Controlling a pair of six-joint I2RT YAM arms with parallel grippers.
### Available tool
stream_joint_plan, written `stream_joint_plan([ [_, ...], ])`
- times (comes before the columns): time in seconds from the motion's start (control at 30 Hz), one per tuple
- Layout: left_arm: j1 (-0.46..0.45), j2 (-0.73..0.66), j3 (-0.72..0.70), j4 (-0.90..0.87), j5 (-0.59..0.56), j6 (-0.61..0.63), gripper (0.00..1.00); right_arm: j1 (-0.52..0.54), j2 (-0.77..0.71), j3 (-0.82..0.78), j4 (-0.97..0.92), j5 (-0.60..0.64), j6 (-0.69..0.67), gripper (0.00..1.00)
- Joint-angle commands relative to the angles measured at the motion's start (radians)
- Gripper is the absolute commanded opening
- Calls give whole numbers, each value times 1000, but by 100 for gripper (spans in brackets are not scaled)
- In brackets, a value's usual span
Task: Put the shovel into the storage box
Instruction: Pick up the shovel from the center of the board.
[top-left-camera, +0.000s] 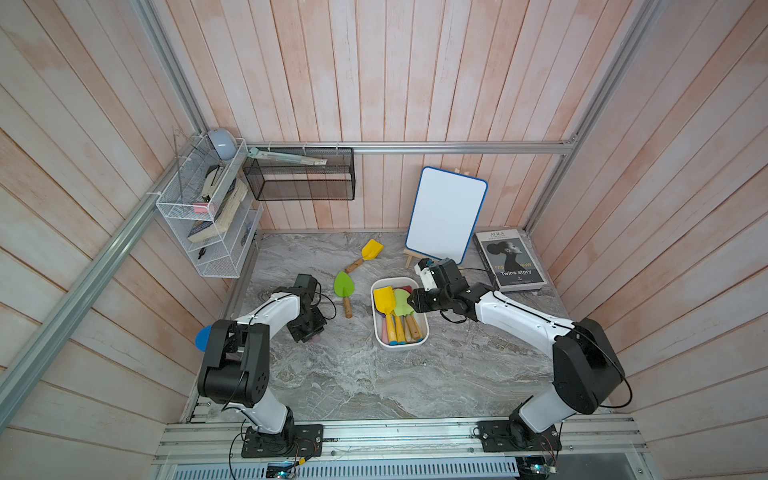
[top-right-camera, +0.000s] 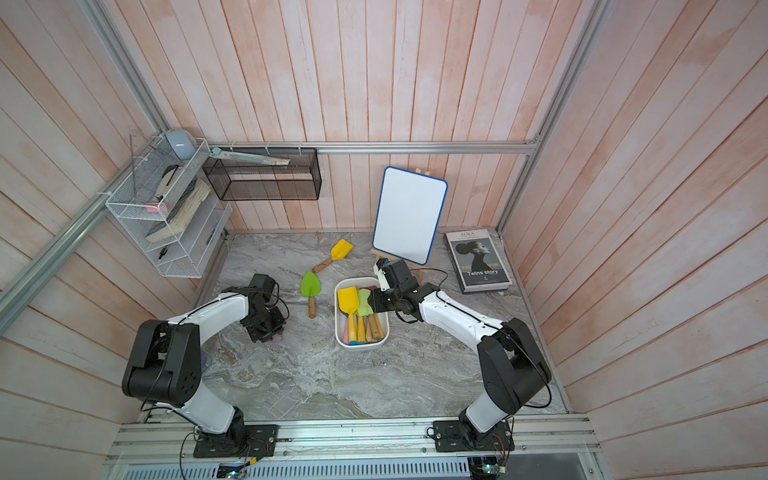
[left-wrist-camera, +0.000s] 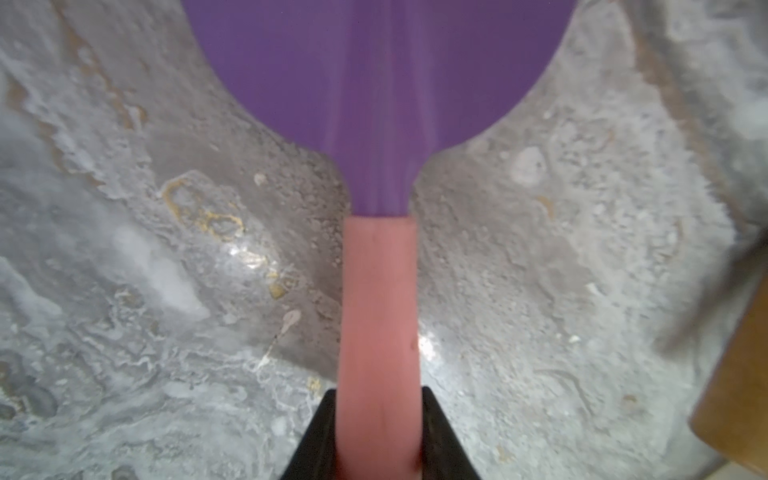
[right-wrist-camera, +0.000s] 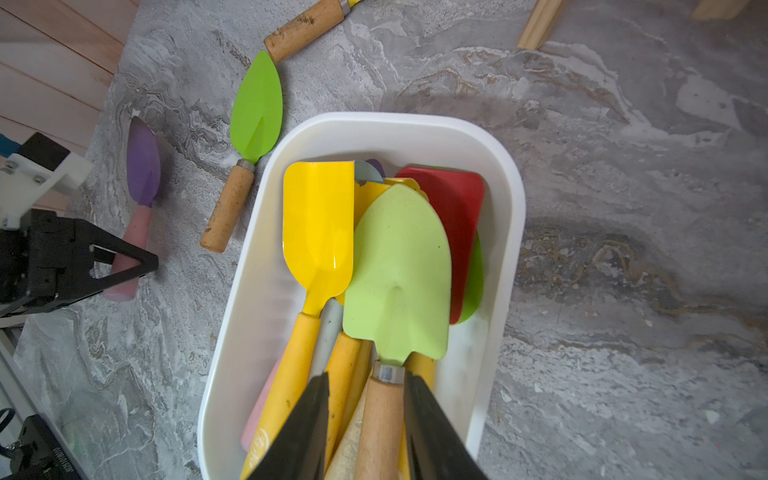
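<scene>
The storage box (top-left-camera: 400, 347) (top-right-camera: 362, 345) (right-wrist-camera: 395, 120), a white tub, stands mid-table with several shovels in it. A purple shovel (left-wrist-camera: 374, 83) (right-wrist-camera: 143, 162) with a pink handle lies flat on the marble to the left of the box. My left gripper (left-wrist-camera: 378, 390) (top-left-camera: 309, 332) is shut on that handle, a finger pressed against each side. My right gripper (right-wrist-camera: 365, 378) (top-left-camera: 413, 301) hovers over the box, open. Its jaws straddle the wooden handle of a light green shovel (right-wrist-camera: 399, 266) lying on top of the others, with a gap on one side. A green shovel (top-left-camera: 344, 286) and a yellow shovel (top-left-camera: 371, 249) lie loose on the table.
A whiteboard on a small easel (top-left-camera: 446, 214) and a book (top-left-camera: 511, 259) stand behind and to the right of the box. A black mesh basket (top-left-camera: 299, 178) and a white wire rack (top-left-camera: 208, 216) hang on the walls at the back left.
</scene>
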Motion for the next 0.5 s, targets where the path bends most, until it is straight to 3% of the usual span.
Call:
stream_joint_plan([
  [0.0, -33, -70, 18, -12, 36, 13, 18, 1, -20, 14, 8, -25, 10, 35],
  [0.47, -242, -189, 164, -94, 101, -13, 18, -1, -10, 75, 74, -97, 76, 35],
])
